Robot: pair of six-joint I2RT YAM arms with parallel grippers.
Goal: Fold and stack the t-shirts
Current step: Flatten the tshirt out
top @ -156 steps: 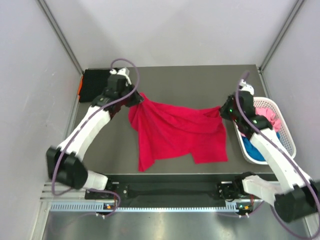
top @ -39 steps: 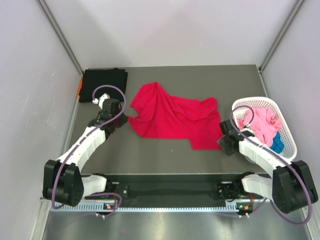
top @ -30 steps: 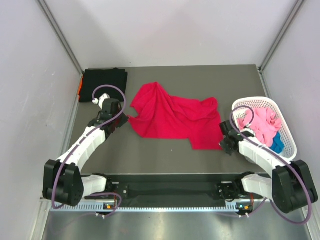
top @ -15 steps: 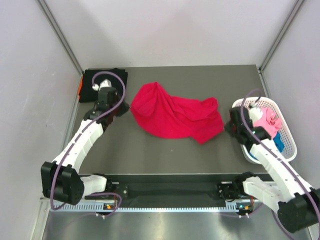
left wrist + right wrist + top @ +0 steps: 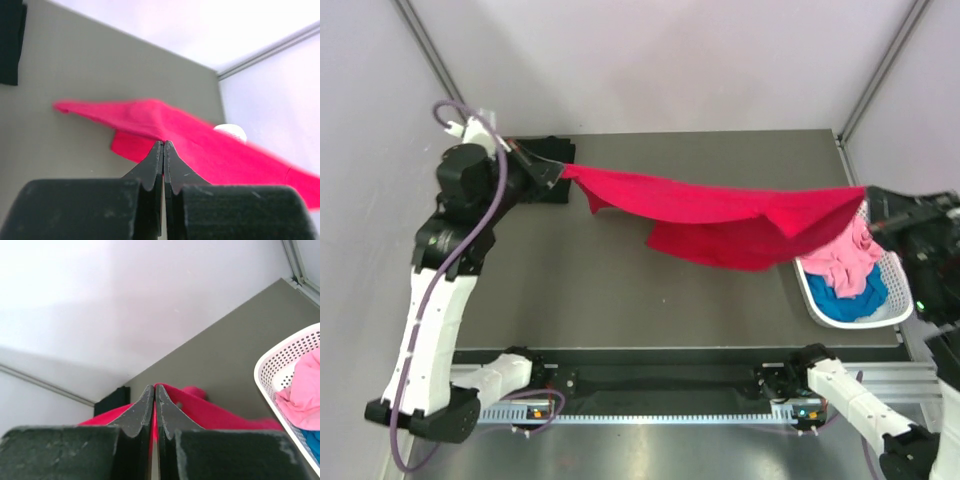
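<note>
The red shirt (image 5: 720, 205) is off the table (image 5: 620, 290), stretched in the air as a band between my two arms. Its long axis runs left to right across the work area, with the top edge nearly straight. A loose fold hangs below the middle, towards the right half.

The left gripper (image 5: 556, 172) holds the left end. In the left wrist view its fingers are pressed together with red cloth running out from the tips. The right gripper (image 5: 867, 205) holds the right end. In the right wrist view its fingers are likewise pinched, with a line of red showing between them. Neither arm is nearer the shirt; each has one end.

The left end hangs just in front of the black shirt (image 5: 542, 150) lying flat at the far left corner. The right end hangs over the basket (image 5: 895, 290), which contains a pink shirt (image 5: 840, 255) and a blue shirt (image 5: 847, 297).

My judgement: the next move is to lift the shirt higher. For that, both ends must rise together, with the axis parallel to the table's near edge.
</note>
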